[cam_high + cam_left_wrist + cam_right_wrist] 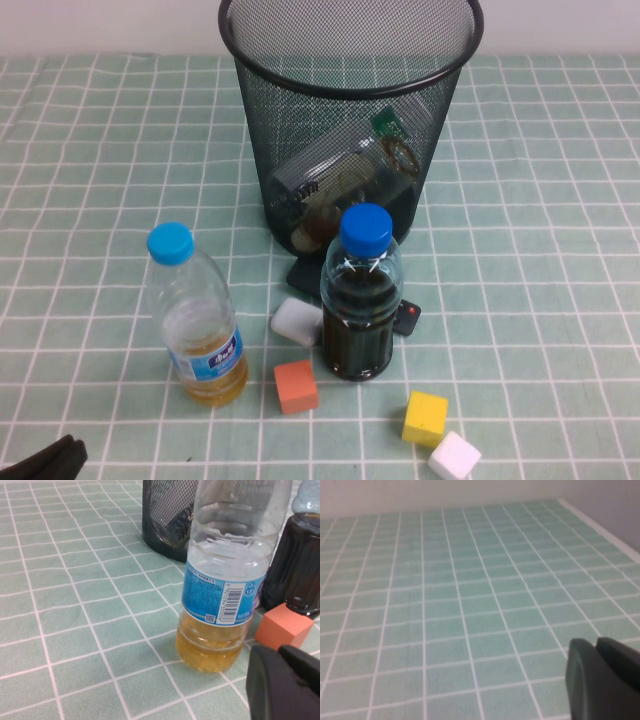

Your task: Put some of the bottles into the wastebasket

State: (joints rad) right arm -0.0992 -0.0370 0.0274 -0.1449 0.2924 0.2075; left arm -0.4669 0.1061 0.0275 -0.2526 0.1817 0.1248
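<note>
At the back of the green checked tablecloth [90, 150] stood the wastebasket [350, 120], upright, with the two clear bottles [345, 175] lying slanted inside it, seen through the mesh; one carried a green label near the rim side, and a brownish part of the other showed low against the wall. Just in front of the wastebasket stood a dark bottle [360, 300] with a deep blue cap, upright, and to its left, apart from it, a bottle of yellowish liquid [197, 320] with a light blue cap. An orange cube [296, 386] lay between these two, nearer the camera; a white block [296, 320] touched the dark bottle's left side. A yellow cube [425, 417] and a white cube [455, 457] lay together at the front right. The left gripper [285, 685] was at the near left corner, low beside the yellowish bottle, fingers closed and empty. The right gripper [602, 680] hung over bare cloth, closed, holding nothing.
</note>
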